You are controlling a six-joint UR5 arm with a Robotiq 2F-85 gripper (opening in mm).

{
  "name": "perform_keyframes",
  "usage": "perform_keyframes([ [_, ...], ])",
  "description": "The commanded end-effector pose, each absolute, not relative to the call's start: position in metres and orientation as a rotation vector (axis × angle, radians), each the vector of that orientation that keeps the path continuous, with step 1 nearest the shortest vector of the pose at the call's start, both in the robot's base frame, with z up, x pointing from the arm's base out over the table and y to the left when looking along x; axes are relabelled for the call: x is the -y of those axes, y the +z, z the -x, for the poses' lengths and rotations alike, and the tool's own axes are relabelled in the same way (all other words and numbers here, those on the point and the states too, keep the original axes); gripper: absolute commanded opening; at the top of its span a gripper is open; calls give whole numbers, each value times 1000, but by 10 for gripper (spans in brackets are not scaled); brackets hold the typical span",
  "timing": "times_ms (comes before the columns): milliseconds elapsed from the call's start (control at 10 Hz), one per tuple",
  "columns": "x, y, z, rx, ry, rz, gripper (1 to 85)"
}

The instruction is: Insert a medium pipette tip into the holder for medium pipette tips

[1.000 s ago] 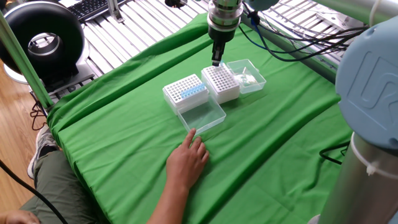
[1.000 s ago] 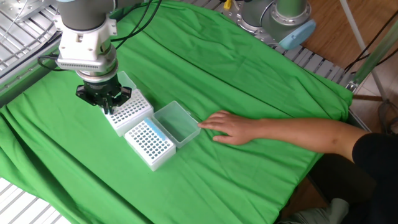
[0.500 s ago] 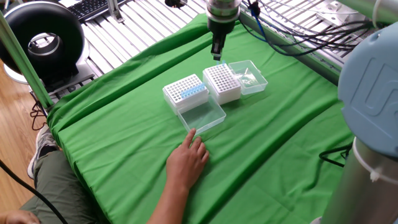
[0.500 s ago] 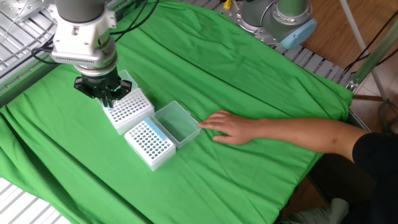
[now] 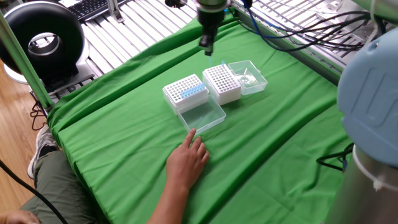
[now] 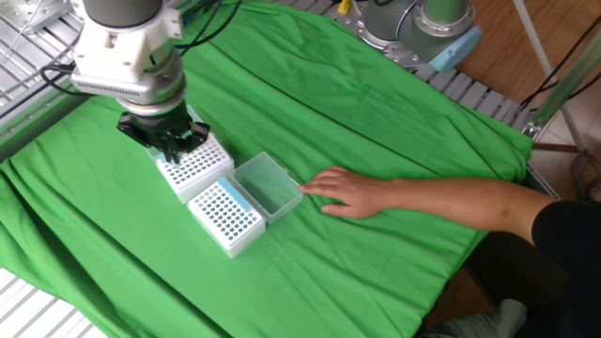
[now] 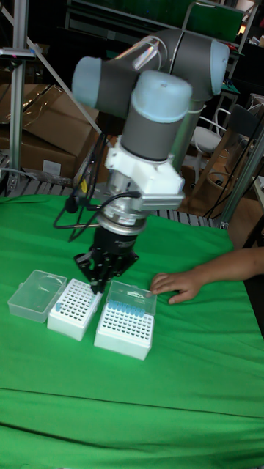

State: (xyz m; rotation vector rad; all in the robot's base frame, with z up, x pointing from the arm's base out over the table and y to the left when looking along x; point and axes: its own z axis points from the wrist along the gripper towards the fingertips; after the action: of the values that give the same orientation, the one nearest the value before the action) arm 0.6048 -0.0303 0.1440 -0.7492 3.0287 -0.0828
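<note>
**Robot arm above 2 pipette tip racks on green cloth**

We see a table draped in green cloth (image 5: 124,124), softly wrinkled, with 4 small containers grouped near its middle. 2 are white plastic racks, blocky and square, their tops pierced by a neat grid of small holes. The first rack (image 5: 222,83) (image 6: 194,164) (image 7: 75,308) stands beside a shallow clear plastic box (image 5: 248,76) (image 7: 37,294) that looks empty. A single pale blue pipette tip (image 5: 223,64) (image 7: 56,308) stands upright at the edge of this rack, on the side near the clear box. The second rack (image 5: 185,91) (image 6: 226,217) (image 7: 125,329) carries a row of blue tips across its top. Touching it lies an open clear lid or tray (image 5: 203,116) (image 6: 268,185), glossy and apparently empty.

The gripper (image 5: 206,42) (image 6: 170,150) (image 7: 99,281), dark with 2 slim fingers pointing down, hangs above the cloth just beyond the first rack. Its fingers appear close together; we cannot tell whether they grasp anything.

A person's bare hand (image 5: 188,159) (image 6: 355,193) (image 7: 176,284) rests flat on the cloth, fingertips near the clear tray.
</note>
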Motion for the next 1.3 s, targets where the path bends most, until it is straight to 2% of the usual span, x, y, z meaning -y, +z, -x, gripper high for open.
perform_keyframes([
  [0, -28, 158, -607, -3062, 3, 526, 10],
  [600, -89, 142, -600, -3069, 67, 264, 10],
  [1200, -99, 126, -592, -3070, 25, 211, 10],
])
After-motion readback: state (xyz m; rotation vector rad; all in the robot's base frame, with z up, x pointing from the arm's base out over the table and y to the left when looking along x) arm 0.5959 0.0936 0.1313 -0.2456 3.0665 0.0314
